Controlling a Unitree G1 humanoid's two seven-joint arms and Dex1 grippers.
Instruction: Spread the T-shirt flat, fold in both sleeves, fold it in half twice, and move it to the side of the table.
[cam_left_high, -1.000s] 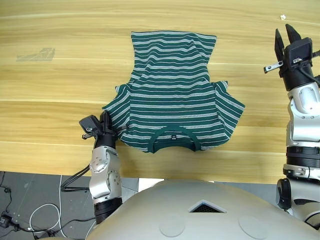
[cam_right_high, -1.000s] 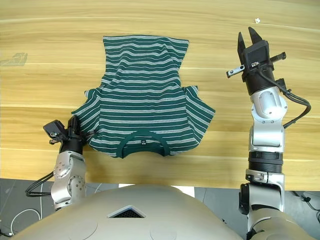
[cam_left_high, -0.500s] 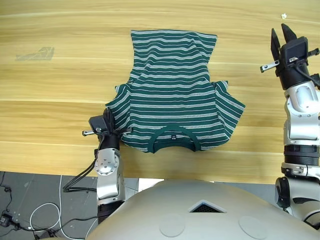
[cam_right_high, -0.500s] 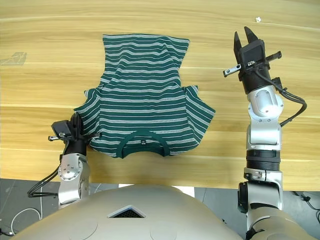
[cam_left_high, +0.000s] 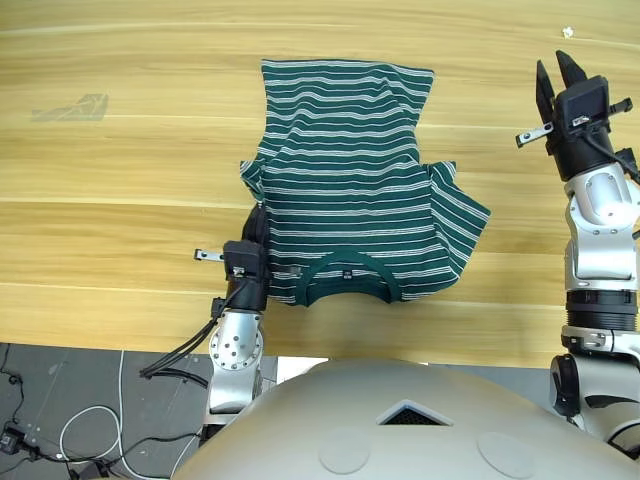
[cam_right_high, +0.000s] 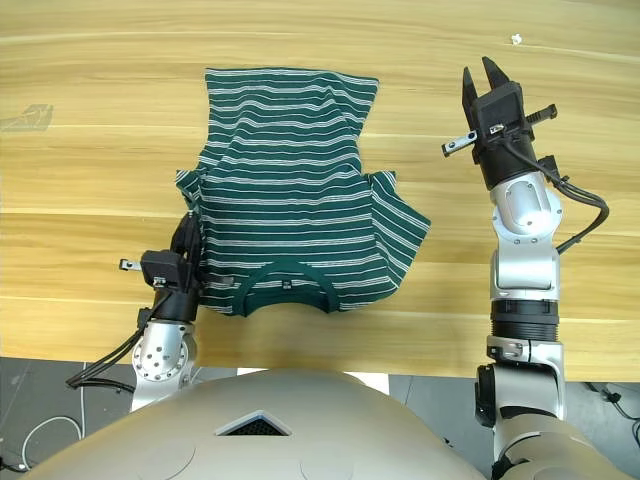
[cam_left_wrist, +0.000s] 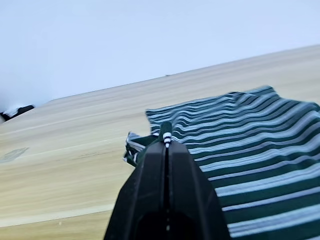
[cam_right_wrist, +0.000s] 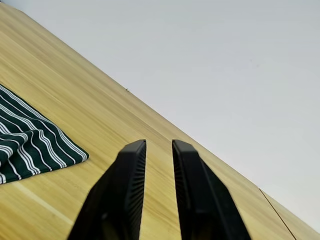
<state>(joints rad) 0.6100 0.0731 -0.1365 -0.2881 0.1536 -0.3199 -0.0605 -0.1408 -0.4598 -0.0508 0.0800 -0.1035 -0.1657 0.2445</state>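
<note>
A dark green T-shirt (cam_left_high: 345, 180) with white stripes lies on the wooden table (cam_left_high: 120, 200), its collar (cam_left_high: 345, 272) toward me and its hem at the far side. My left gripper (cam_left_high: 259, 222) is shut on the left sleeve's edge, holding it over the shirt's left side; in the left wrist view a bit of striped cloth (cam_left_wrist: 166, 136) is pinched at the fingertips. The right sleeve (cam_left_high: 462, 215) lies spread out flat. My right gripper (cam_left_high: 557, 70) hovers open over bare wood to the right of the shirt, holding nothing, its fingers (cam_right_wrist: 131, 152) a little apart.
A faint grey tape mark (cam_left_high: 72, 108) is on the table at the far left. A small white scrap (cam_left_high: 567, 33) lies at the far right. The table's front edge (cam_left_high: 120, 340) runs just behind the left gripper; cables (cam_left_high: 60, 440) lie on the floor below.
My left gripper has moved right, drawing the left sleeve in over the shirt's side. The right gripper has drifted slightly left, still open.
</note>
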